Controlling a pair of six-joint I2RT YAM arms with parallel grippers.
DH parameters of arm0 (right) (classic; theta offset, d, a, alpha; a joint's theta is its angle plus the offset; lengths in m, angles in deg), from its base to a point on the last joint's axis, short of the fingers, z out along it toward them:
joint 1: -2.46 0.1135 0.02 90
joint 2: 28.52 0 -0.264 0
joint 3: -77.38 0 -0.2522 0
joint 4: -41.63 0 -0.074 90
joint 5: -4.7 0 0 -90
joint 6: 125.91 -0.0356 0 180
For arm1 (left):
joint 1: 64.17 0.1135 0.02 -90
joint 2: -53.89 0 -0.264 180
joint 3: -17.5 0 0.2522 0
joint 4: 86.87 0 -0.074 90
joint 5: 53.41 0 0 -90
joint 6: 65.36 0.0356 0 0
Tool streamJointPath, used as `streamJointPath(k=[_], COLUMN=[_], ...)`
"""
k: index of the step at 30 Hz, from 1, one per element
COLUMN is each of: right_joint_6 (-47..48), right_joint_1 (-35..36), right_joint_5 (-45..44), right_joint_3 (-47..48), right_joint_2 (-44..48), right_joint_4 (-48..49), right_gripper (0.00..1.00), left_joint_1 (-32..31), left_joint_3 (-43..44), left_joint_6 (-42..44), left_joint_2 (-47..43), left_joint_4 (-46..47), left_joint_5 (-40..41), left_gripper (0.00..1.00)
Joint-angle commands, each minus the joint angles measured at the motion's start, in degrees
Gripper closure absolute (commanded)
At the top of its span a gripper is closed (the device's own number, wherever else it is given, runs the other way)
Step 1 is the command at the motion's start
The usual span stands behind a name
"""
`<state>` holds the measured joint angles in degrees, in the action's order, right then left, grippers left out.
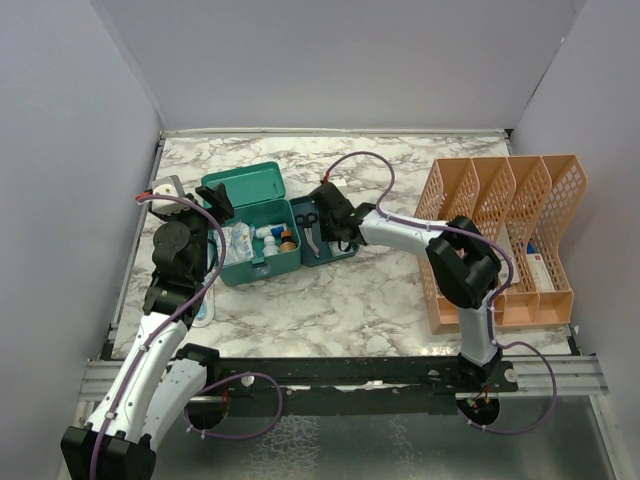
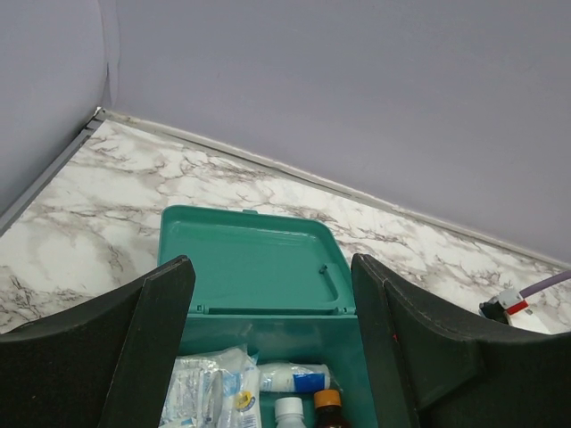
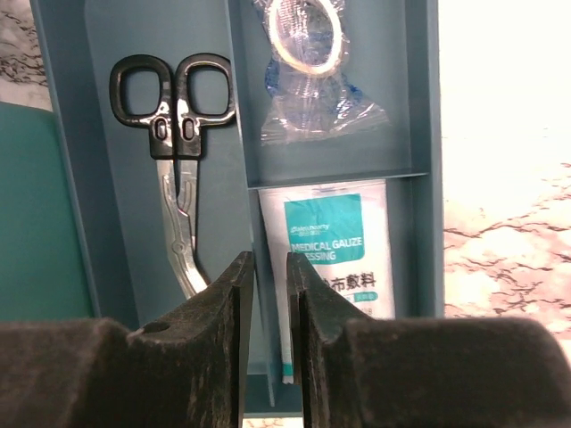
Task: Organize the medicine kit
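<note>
While my left arm hangs over the left half of the marble table (image 1: 330, 300) and my right reaches in from the right to about the middle, stock reads as follows.

1. Medicine kit (image 1: 250, 235): teal box, left of centre, lid thrown back toward the far wall. Contents: gauze packs (image 2: 210, 392), a tube lying flat (image 2: 290, 377), a white bottle (image 2: 290, 412), a brown bottle with an orange cap (image 2: 327, 406).
2. Insert tray (image 3: 426, 107): out of the box, just right of it, apparently touching. Long left compartment: scissors (image 3: 178, 152), handles far. Right side: bagged tape roll (image 3: 303, 62) far, medical gauze packet (image 3: 335, 259) near.
3. Left gripper (image 2: 269, 267): jaws spread wide, empty, above the near part of the box.
4. Right gripper (image 3: 269, 267): jaws drawn to a thin slit with nothing in it that I can see, poised over the divider between scissors and gauze.
5. Orange file rack (image 1: 500, 240): well apart, far right.

Hazards, as I judge them:
- Descending with my right jaws this narrow would land them on the divider or the scissor blades, not around anything. The tray sits loose on smooth stone and could skid or tip.
- Scissors lie close against the divider, so one finger may have no room beside them.
- My two wrists are near each other, and a careless swing could knock them together or clip the open lid.
</note>
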<state>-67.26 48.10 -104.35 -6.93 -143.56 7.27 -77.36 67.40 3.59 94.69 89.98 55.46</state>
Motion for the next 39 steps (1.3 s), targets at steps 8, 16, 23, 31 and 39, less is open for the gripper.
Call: streamJointPath(k=[8, 16, 23, 31, 39], right_joint_6=[2.6, 3.0, 3.9, 4.4, 5.4], right_joint_1=[-0.1, -0.1, -0.1, -0.2, -1.5], right_joint_5=[2.5, 3.1, 1.1, -3.3, -3.4], right_joint_3=[4.2, 5.5, 4.9, -1.8, -6.3], right_joint_2=[-3.6, -5.5, -5.8, 0.5, 5.1], right_joint_4=[-1.6, -2.4, -1.0, 3.7, 5.1], right_gripper=[0.81, 0.80, 0.96, 0.99, 0.99], left_joint_1=[0.2, 0.2, 0.2, 0.8, 7.9], left_joint_3=[0.9, 1.2, 2.7, 13.2, 15.6], left_joint_6=[0.5, 0.5, -0.6, -3.4, -5.3], left_joint_2=[-0.3, 0.2, 2.4, 13.8, 21.2], left_joint_4=[-0.1, -0.5, -3.7, -28.6, -38.2], left_joint_5=[-1.1, -1.2, -0.9, 2.8, 0.5], left_gripper=[0.25, 0.25, 0.25, 0.21, 0.22])
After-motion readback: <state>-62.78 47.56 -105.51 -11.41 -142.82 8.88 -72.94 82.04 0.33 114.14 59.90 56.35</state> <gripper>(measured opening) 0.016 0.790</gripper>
